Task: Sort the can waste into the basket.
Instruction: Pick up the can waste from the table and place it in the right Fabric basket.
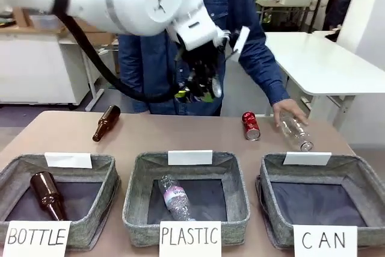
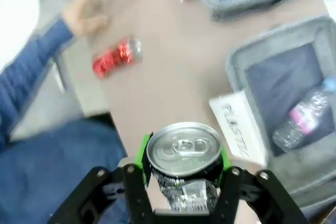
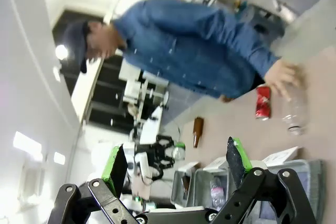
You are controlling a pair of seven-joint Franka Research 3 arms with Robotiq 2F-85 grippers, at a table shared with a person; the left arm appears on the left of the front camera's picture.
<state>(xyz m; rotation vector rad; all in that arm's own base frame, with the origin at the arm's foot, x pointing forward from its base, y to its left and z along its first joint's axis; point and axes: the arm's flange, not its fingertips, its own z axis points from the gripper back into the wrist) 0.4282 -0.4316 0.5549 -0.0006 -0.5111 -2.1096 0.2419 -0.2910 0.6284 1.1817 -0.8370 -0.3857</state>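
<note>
High above the table's far side, my left gripper (image 1: 201, 88) is shut on the black can (image 1: 203, 91) with grey-white print. The left wrist view shows its silver top (image 2: 184, 148) clamped between the green pads (image 2: 142, 153). The red can (image 1: 250, 126) lies on its side on the table behind the CAN basket (image 1: 352, 162), and shows again as the red can (image 2: 116, 57) and the red can (image 3: 262, 102). The CAN basket's dark floor is bare. My right gripper (image 3: 176, 163) is open, held in the air with nothing between its fingers.
A person's hand (image 1: 287, 109) rests on a clear plastic bottle (image 1: 296, 132) right of the red can. A brown bottle (image 1: 106, 123) lies at the far left. The BOTTLE basket (image 1: 108, 167) holds a brown bottle, and the PLASTIC basket (image 1: 135, 173) a clear one.
</note>
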